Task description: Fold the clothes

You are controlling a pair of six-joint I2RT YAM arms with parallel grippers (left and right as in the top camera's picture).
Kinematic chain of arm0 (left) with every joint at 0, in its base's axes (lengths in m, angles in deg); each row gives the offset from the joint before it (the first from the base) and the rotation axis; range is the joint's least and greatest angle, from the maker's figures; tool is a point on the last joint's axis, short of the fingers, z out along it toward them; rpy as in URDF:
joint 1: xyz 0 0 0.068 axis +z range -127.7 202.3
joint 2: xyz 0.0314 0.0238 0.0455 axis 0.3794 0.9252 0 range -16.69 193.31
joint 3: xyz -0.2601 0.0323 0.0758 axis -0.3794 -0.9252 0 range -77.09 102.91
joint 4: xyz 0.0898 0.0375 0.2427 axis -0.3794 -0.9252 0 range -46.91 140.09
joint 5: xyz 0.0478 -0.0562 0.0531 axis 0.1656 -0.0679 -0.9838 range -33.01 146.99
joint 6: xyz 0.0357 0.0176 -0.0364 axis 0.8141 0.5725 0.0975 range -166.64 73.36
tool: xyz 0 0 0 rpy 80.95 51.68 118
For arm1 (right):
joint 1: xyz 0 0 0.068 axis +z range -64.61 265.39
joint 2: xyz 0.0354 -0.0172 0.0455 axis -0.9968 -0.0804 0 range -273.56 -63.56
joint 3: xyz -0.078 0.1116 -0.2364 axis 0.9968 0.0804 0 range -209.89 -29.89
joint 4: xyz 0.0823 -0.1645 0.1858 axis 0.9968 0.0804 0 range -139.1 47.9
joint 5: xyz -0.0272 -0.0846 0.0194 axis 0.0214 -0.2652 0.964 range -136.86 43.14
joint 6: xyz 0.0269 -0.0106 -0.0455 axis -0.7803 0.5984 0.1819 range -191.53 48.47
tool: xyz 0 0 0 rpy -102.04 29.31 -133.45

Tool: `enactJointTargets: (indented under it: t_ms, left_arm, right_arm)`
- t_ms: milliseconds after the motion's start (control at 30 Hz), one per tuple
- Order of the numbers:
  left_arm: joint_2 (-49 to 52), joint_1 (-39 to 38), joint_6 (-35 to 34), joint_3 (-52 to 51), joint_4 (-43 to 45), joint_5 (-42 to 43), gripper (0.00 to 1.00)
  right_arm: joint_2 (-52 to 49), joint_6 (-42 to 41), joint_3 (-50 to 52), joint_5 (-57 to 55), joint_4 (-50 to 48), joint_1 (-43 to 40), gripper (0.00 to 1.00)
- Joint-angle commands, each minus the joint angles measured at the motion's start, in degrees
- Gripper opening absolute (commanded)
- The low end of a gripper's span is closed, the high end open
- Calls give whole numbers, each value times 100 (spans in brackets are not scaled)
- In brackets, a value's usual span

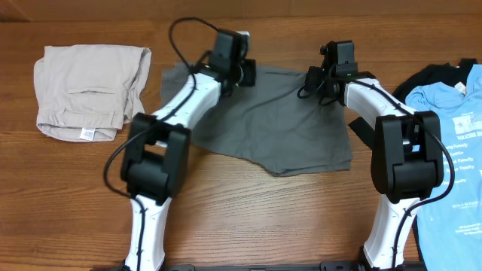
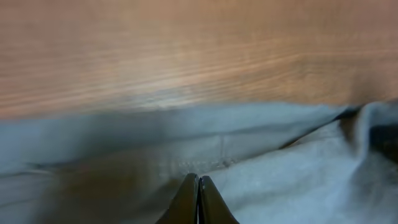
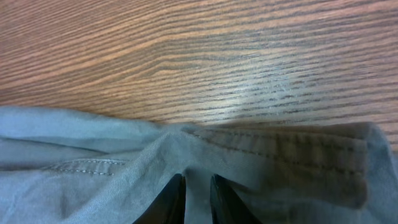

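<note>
The grey shorts (image 1: 279, 124) lie spread flat in the middle of the table. My left gripper (image 1: 242, 73) is over the middle of their far edge. In the left wrist view its fingers (image 2: 198, 178) are pressed together above the grey cloth (image 2: 280, 174). My right gripper (image 1: 316, 81) is at the far right edge. Its fingers (image 3: 197, 179) are slightly open at a raised fold of the grey shorts (image 3: 261, 155) near a stitched band. Folded beige shorts (image 1: 90, 90) lie at the far left. A light blue printed T-shirt (image 1: 456, 150) lies on a black garment (image 1: 433, 75) at the right.
Bare wooden table (image 1: 248, 211) lies in front of the grey shorts and beyond their far edge (image 3: 186, 56). Both arm bases stand at the near edge. The T-shirt runs off the right side of the view.
</note>
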Motion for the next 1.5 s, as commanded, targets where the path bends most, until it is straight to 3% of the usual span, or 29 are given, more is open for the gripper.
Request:
enactJointTargets:
  t_ms: [0, 233, 467, 633, 733, 867, 933, 967, 1000, 1033, 1100, 1167, 1267, 1467]
  left_arm:
    - [442, 15, -173, 42, 284, -48, 4]
    - [769, 72, -249, 42, 785, -953, 4]
    - [717, 87, -238, 83, 1220, -990, 4]
    - [48, 164, 398, 319, 1036, -1010, 4]
    - [-623, 216, 415, 326, 632, -1224, 4]
    - [-1963, 380, 413, 326, -1069, -1287, 22]
    - [-2614, 562, 267, 326, -2251, -1283, 31]
    - [-2817, 656, 160, 326, -2684, -1279, 38]
    - [-3016, 789, 83, 323, -3180, -1231, 45]
    - [-3134, 916, 37, 323, -3582, -1172, 52]
    - [-3220, 1180, 52, 323, -4310, -992, 61]
    - [-3165, 1451, 164, 289, -4881, -763, 67]
    - [-2968, 1838, 623, 22, -5112, -138, 79]
    - [-2284, 2055, 1207, -201, -5082, 389, 80]
  right_arm:
    - [247, 50, -164, -33, 7, -15, 18]
    - [247, 409, -164, -339, 153, -68, 22]
    - [247, 505, -164, -992, 431, -356, 22]
    - [280, 345, -173, -566, 446, -581, 31]
    - [468, 345, -181, -26, 472, -612, 39]
    - [1165, 195, -343, 352, 1110, -564, 46]
    - [1624, 11, -435, 758, 1637, -463, 43]
    - [1781, 13, -433, 946, 1784, -409, 35]
    - [1947, -2, -433, 1231, 1985, -306, 17]
    - [1996, -103, -433, 1384, 2100, -245, 11]
    - [2015, -302, -428, 1685, 2367, -57, 4]
    - [1976, -310, -343, 1777, 2538, 208, 4]
    - [1923, -313, -57, 1561, 2446, 697, 4]
    - [1672, -636, 343, 870, 2260, 1318, 4]
